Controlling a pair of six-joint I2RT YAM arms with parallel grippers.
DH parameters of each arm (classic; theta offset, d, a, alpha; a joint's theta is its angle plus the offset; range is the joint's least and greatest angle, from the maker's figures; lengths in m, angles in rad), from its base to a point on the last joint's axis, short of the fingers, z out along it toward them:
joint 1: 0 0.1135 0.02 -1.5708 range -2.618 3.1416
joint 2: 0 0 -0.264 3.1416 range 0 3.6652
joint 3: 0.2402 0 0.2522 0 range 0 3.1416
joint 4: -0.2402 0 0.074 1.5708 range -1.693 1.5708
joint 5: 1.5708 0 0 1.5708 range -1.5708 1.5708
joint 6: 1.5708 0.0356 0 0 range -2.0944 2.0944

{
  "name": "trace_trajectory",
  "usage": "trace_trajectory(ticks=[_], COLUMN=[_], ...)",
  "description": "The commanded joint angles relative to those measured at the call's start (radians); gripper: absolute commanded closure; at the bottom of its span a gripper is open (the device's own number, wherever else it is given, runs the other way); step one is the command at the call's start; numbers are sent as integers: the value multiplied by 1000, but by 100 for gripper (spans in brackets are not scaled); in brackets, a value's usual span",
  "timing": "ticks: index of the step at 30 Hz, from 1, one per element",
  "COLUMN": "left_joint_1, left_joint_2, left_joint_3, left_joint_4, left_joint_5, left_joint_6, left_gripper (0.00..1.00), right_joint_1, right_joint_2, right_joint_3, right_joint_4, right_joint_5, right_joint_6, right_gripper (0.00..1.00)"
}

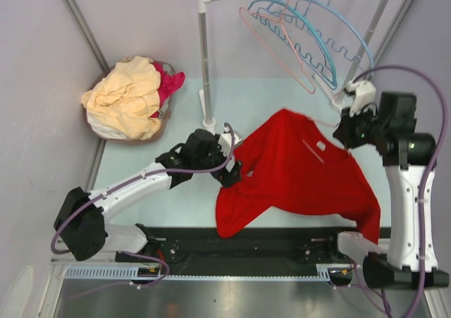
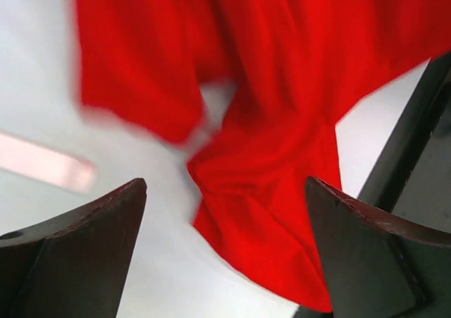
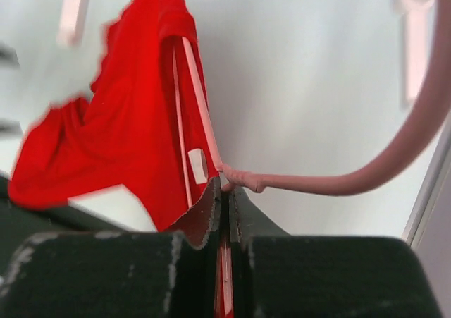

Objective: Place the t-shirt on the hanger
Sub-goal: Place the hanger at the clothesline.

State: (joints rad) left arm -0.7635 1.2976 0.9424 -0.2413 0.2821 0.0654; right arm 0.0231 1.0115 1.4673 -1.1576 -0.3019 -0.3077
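Note:
The red t-shirt (image 1: 296,170) hangs draped in the air over the table, its lower left corner (image 1: 229,223) drooping toward the near edge. The salmon-pink hanger (image 3: 201,106) runs inside the collar, with its hook (image 3: 338,184) curving out to the right. My right gripper (image 1: 349,131) is shut on the hanger at the base of the hook (image 3: 225,187). My left gripper (image 1: 232,170) sits at the shirt's left edge, open wide. In the left wrist view a red fold (image 2: 282,212) hangs between and beyond its fingers (image 2: 225,191), touching neither.
A clothes rack (image 1: 204,57) stands at the back with another pink hanger (image 1: 275,43) and blue hangers (image 1: 317,36). A basket (image 1: 162,127) at the back left holds a pale yellow garment (image 1: 127,96) and a magenta one (image 1: 169,82). A black rail (image 1: 246,237) runs along the near edge.

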Motion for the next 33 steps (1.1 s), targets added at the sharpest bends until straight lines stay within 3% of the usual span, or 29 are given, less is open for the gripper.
trace_trajectory(ticks=[1, 8, 12, 20, 23, 31, 33], left_joint_1=[-23, -86, -128, -264, -284, -345, -350], left_joint_2=[24, 322, 532, 753, 874, 933, 959], left_joint_3=[-117, -1, 203, 439, 602, 645, 670], left_joint_4=[100, 152, 97, 142, 49, -35, -78], left_joint_5=[-26, -93, -93, -109, -138, -245, -225], left_joint_6=[-136, -163, -226, -285, -294, -233, -225], left_gripper=[0, 0, 0, 0, 0, 0, 18], right_joint_1=[-115, -118, -118, -120, -118, -111, -106], right_joint_2=[117, 153, 147, 160, 167, 156, 148], right_joint_3=[253, 226, 209, 193, 162, 107, 99], right_joint_4=[58, 68, 99, 108, 114, 131, 136], right_joint_5=[-242, -258, -237, -213, -212, -212, -213], right_joint_6=[-8, -54, -57, -68, -67, -65, -65], right_gripper=[100, 100, 100, 100, 100, 100, 100])
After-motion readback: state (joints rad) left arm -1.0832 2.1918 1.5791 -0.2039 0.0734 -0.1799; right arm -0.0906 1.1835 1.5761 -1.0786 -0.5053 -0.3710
